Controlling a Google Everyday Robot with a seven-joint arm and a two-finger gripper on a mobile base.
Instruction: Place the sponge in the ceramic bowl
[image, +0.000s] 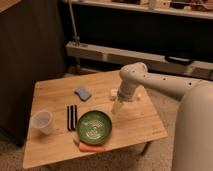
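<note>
My pincer (117, 107) hangs over the counter (140, 125) just beside the bowl (94, 126); its grip I cannot tell; the sponge (83, 92) lies apart.

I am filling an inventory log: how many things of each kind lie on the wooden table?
sponge: 1
ceramic bowl: 1
plastic cup: 1
black-striped flat item: 1
orange stick-shaped item: 1
small white object: 1
Total: 6
The gripper, not counted, hangs over the table, right of the ceramic bowl.
</note>
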